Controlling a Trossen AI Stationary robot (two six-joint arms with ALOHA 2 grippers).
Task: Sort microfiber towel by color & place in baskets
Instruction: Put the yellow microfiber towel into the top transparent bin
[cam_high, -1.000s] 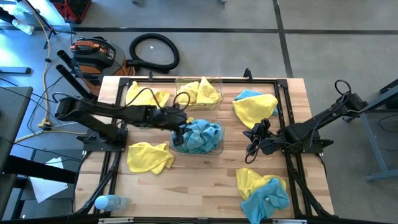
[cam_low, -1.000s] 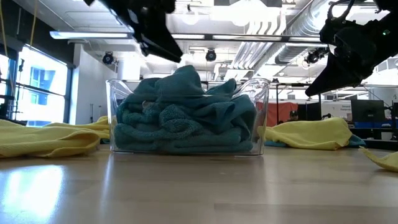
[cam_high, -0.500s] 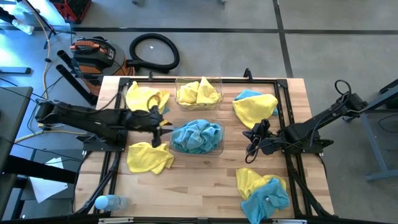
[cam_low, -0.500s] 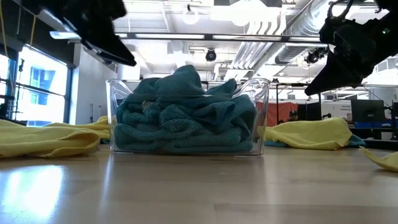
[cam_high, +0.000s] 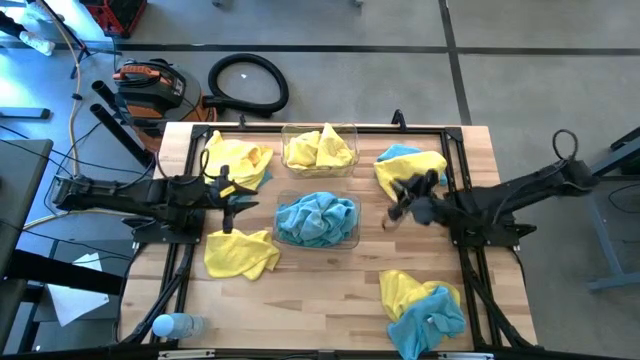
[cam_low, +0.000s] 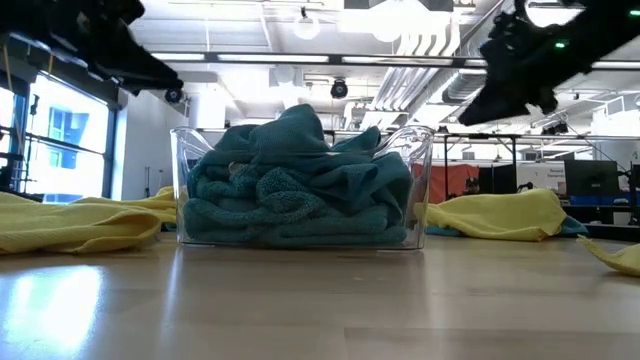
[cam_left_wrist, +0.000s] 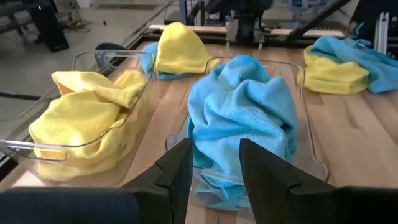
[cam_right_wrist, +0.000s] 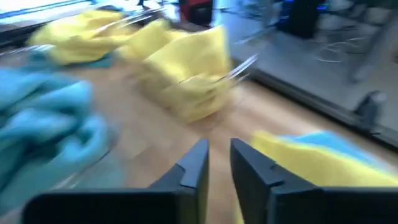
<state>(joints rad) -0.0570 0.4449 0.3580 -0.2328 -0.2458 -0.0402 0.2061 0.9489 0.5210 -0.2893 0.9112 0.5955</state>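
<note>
Two clear baskets stand mid-table. The far basket (cam_high: 320, 150) holds yellow towels (cam_left_wrist: 81, 118), and the near basket (cam_high: 317, 221) holds turquoise-blue towels (cam_left_wrist: 242, 118). Loose yellow towels lie at the far left (cam_high: 237, 158) and near left (cam_high: 240, 252). A yellow towel lies over a blue one at the far right (cam_high: 410, 170), and a yellow and blue pair lies near right (cam_high: 425, 305). My left gripper (cam_high: 240, 195) is open, left of the blue basket. My right gripper (cam_high: 397, 203), narrowly open (cam_right_wrist: 219, 165), hovers right of the baskets.
A plastic bottle (cam_high: 175, 325) lies at the table's near left corner. Black frame rails (cam_high: 460, 150) run along the table's edges. Bare wood shows between the baskets and the near edge (cam_high: 320, 290).
My left gripper has drawn back from above the blue basket toward the table's left edge, with nothing in it. My right gripper has risen and swung toward the far edge, nearer the yellow-over-blue towels at the far right. No towel has moved.
</note>
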